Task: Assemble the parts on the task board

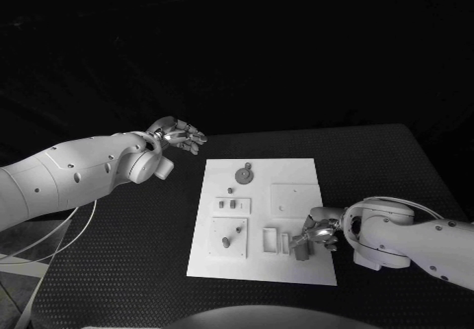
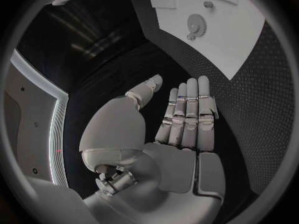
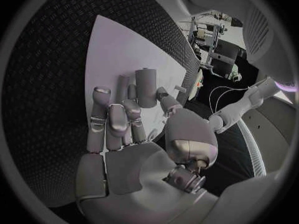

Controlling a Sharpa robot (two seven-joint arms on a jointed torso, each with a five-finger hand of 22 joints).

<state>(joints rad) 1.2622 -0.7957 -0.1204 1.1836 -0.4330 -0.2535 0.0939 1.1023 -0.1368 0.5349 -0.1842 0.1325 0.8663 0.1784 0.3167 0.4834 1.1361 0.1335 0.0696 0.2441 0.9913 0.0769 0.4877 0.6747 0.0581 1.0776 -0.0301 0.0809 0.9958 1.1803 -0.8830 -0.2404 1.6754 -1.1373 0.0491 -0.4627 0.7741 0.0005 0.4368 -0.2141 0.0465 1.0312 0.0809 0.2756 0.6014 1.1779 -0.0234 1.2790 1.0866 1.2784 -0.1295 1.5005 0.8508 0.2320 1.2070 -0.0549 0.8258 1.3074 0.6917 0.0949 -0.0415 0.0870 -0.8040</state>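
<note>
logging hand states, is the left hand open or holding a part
Open: the left hand holds nothing, its fingers straight, away from the task board.

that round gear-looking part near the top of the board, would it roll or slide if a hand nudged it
The round gear part lies flat on the task board, so a nudge would probably slide it, not roll it. It looks small, stiff and likely light. Its toothed rim may help fingers grip.

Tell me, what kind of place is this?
Probably a robotics lab or test bench: a white task board with small parts lies on a black table, and equipment racks with cables stand behind.
</note>
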